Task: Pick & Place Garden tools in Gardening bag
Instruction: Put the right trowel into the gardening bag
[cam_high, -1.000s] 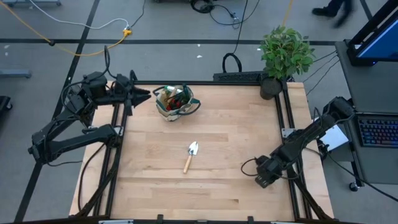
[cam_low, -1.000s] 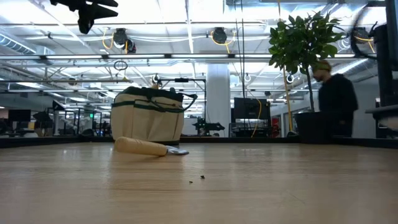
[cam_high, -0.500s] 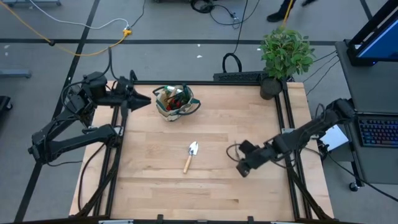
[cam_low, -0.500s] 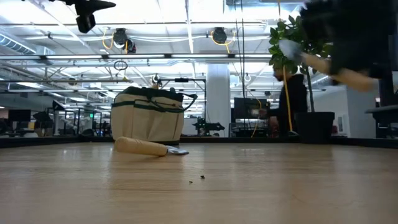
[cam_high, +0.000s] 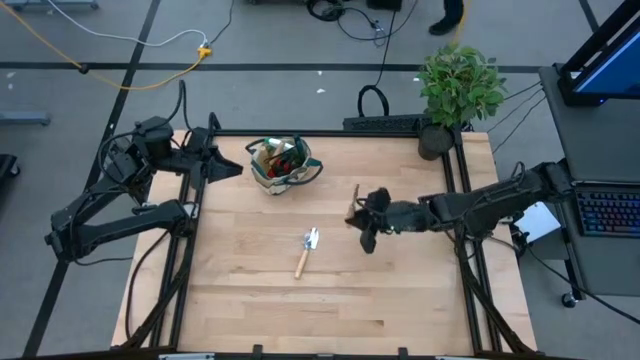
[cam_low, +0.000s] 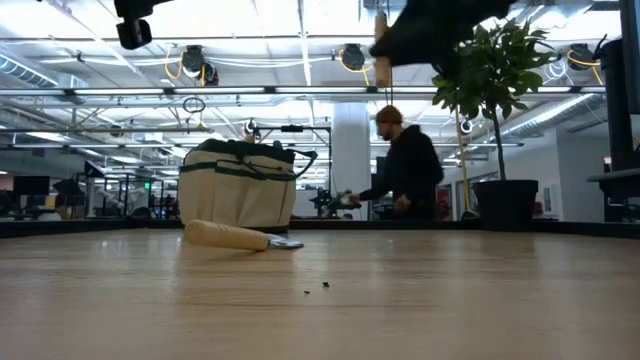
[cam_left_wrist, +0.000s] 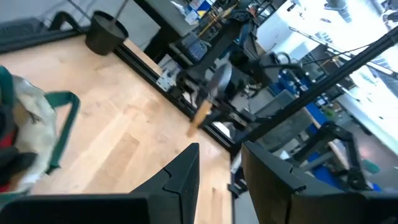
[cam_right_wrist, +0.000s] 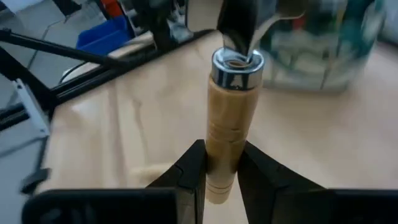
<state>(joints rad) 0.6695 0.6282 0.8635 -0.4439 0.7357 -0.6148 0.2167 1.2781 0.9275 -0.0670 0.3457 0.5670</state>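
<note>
Garden tools first: you can see one wooden-handled trowel lying flat on the table, near the middle, a little in front of the gardening bag. Its silver blade points toward the bag and its handle points away. In the low view the same trowel lies just in front of the bag.

The bag sits upright near the back left part of the table. Looking down into it, you can spot something red and something green inside, but you cannot tell which tools they are.

Your right gripper is up in the air over the middle of the table, to the right of the trowel and apart from it. Its two fingers are squeezed on the wooden handle of another tool. In the right wrist view the handle stands between the fingers, with a silver ring at its far end. The tool's working end is too blurry to name.

Your left gripper waits at the table's back left edge, just beside the bag. Its fingers stand a little apart and hold nothing.

A potted plant stands at the back right corner. A person in dark clothes stands in the room behind the table.
</note>
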